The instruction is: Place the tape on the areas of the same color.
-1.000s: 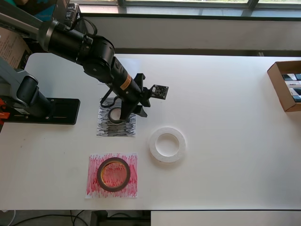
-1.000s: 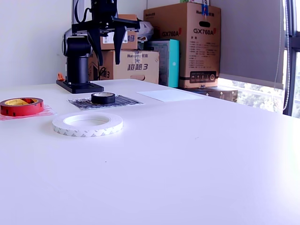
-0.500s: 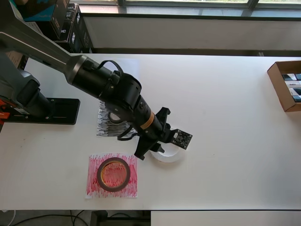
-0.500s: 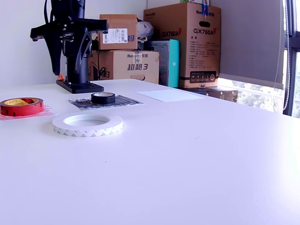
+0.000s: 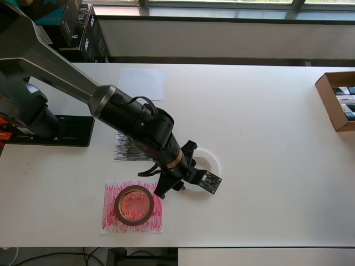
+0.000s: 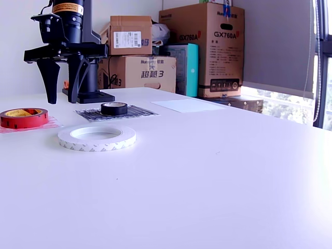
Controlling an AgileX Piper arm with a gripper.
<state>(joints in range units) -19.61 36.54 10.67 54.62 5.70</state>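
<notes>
Since leaving the black tape (image 6: 113,108), the gripper (image 6: 64,82) (jaws spread) hangs above the white tape (image 6: 97,138).

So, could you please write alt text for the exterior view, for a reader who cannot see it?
An open black pincer hangs above a white table, holding nothing. Below lie a whitish tape roll on bare table, a black roll on a black-scribbled sheet and a red roll at the view's left; cardboard boxes stand behind.
</notes>
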